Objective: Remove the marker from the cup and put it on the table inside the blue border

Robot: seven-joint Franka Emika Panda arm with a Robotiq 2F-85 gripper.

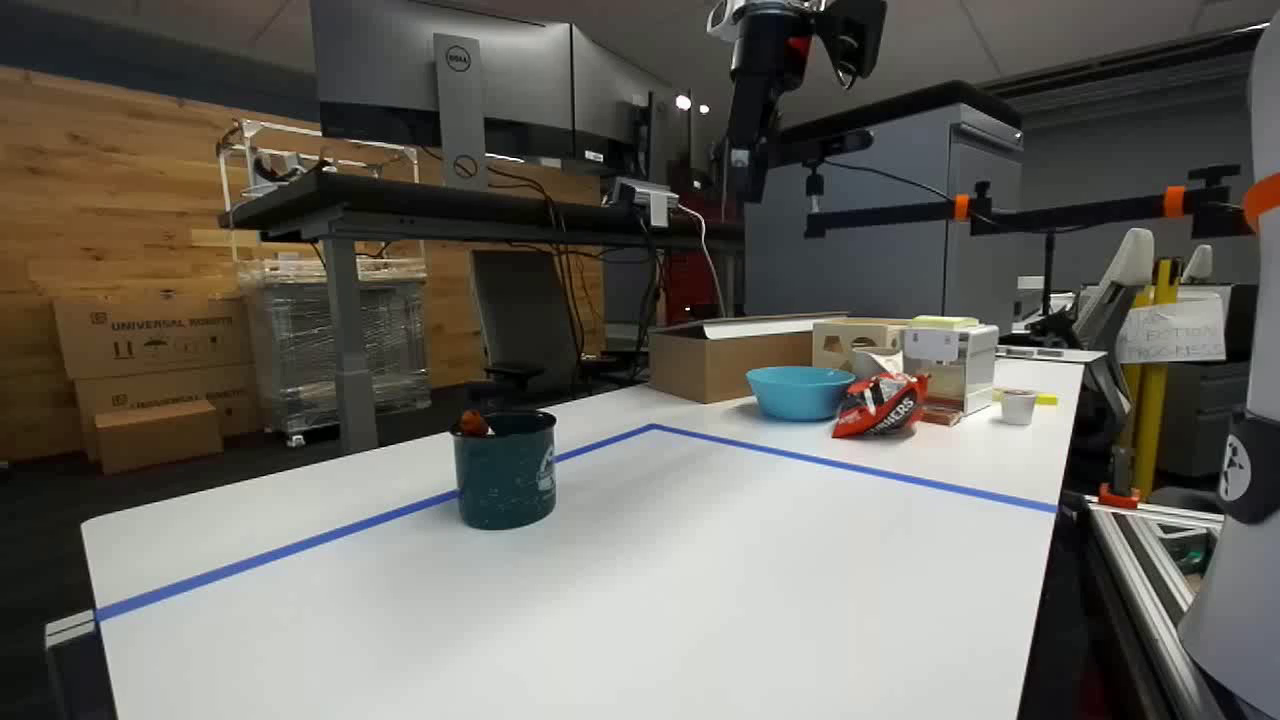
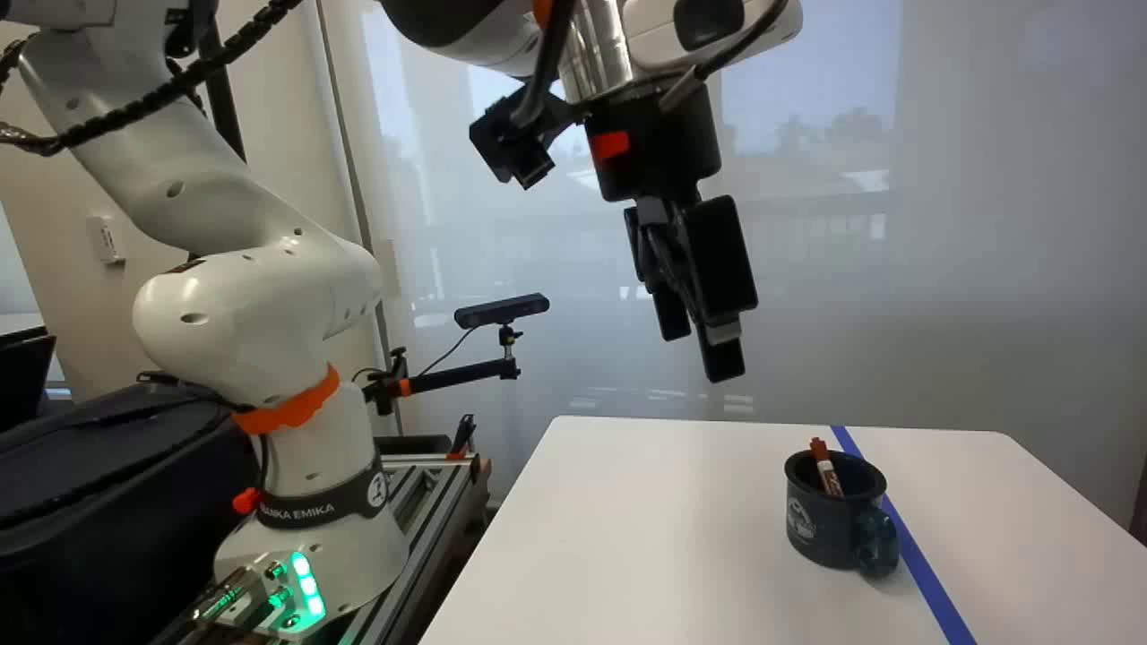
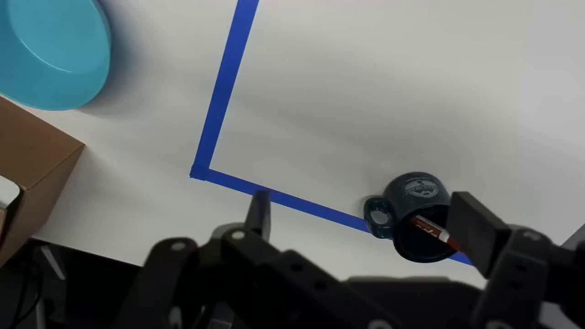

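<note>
1 marker [image 2: 831,479]: slim, round, red-brown, with a white band and pale lettering; leaning inside the cup [image 1: 505,478], cap end rising above the rim.

1 cup: dark teal, speckled, likely enamel, with a looped handle; standing upright just inside the blue tape [image 1: 850,466], near the long edge of the tabletop [image 1: 700,580] opposite the robot's base [image 2: 349,564].

1 gripper [image 3: 361,214]: hanging well above the tabletop, its 2 fingers [image 3: 477,228] standing wide apart, holding nothing.

Step in hand, as judged: approaching the marker. Doing it well is calling for turning the fingers to straddle the shaft, keeping the tips off the rim, and gripping lower than the cap where room is allowing, since the cap may be pulling free otherwise. Lifting along the marker's slant would be sparing the cup from tipping. Laying it flat should be happening between the tape and the base-side edge, apart from the cup.

1 bowl [image 1: 800,397]: smooth, light blue, probably plastic; sitting outside the tape.

1 box [image 1: 735,365]: square-cornered brown cardboard; standing beside the bowl, close to the same long edge.
</note>
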